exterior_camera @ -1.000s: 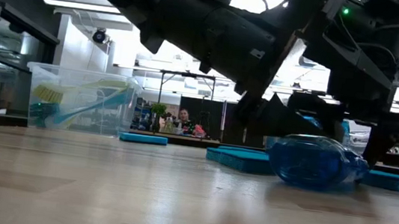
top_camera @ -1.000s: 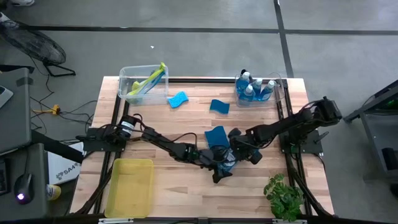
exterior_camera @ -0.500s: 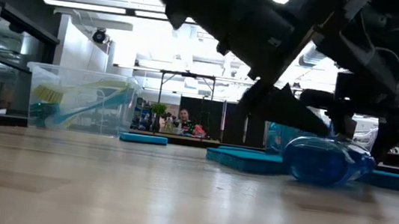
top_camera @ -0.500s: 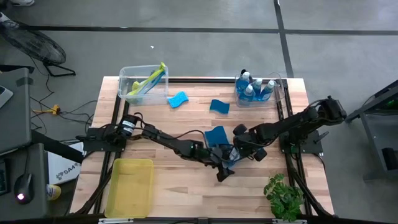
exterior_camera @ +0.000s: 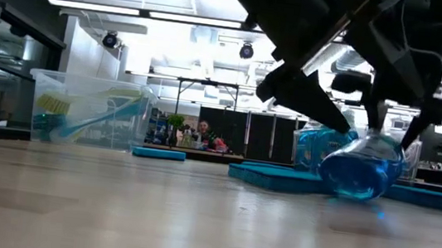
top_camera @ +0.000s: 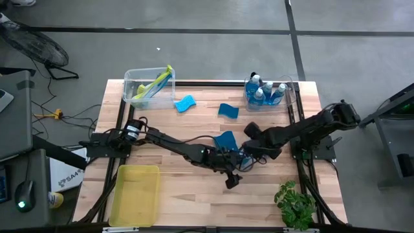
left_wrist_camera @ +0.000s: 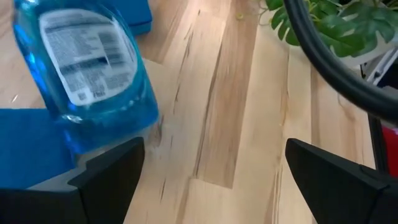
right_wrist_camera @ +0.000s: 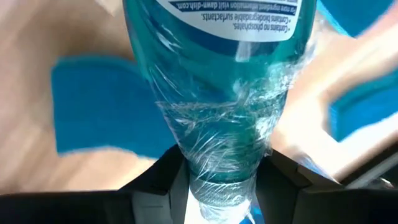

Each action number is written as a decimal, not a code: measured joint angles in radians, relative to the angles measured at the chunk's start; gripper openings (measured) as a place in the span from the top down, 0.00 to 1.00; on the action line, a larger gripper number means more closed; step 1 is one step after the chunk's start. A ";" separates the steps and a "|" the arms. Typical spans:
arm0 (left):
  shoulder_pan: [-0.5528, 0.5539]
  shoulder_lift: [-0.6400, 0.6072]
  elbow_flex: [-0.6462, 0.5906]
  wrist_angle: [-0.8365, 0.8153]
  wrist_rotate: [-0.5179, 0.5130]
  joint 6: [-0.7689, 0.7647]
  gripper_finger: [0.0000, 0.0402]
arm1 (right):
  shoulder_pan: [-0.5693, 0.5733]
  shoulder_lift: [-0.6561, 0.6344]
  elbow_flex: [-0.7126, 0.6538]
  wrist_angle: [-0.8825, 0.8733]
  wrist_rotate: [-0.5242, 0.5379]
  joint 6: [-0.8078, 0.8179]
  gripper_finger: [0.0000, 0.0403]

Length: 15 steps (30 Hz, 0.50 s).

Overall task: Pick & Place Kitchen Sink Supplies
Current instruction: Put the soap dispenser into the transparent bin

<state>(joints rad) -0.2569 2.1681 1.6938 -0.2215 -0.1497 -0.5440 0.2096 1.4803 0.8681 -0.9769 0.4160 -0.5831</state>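
Brush bin (top_camera: 150,84): back-left corner of the table, brushes leaning inside; well apart from the action.
Yellow tray (top_camera: 136,194): front left, nothing seen in it.
Loose sponges: one (top_camera: 184,103) near the brush bin, one (top_camera: 228,110) toward the middle, one (top_camera: 224,140) just beside the two grippers.
Left gripper (left_wrist_camera: 214,174): mid-table, low, fingers spread wide with nothing between them; the soap bottle sits just ahead of one finger.
Soap bottle (exterior_camera: 362,165): mid-table, tilted, its round base low at the wood; whether it touches the wood cannot be told.
Right gripper (right_wrist_camera: 222,186): part-closed around the bottle's narrow neck, holding it.
Bottle bin (top_camera: 266,94): back right, several capped bottles standing in it.
Risk, slip: the neck is thin and wrapped in slick film, so the heavy body could swing or twist out during a lift.
Risk, collision: the left gripper's open fingers are so near that a sideways move could knock the bottle.
Risk, drag: the base may catch the nearby sponge.
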 joint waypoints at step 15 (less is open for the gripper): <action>-0.051 -0.062 0.008 -0.094 -0.133 0.047 0.04 | 0.016 0.000 0.118 -0.152 0.109 -0.030 0.67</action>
<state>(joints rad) -0.3078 2.1058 1.7020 -0.3152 -0.2825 -0.4973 0.2256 1.4803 0.9862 -1.1290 0.5254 -0.6135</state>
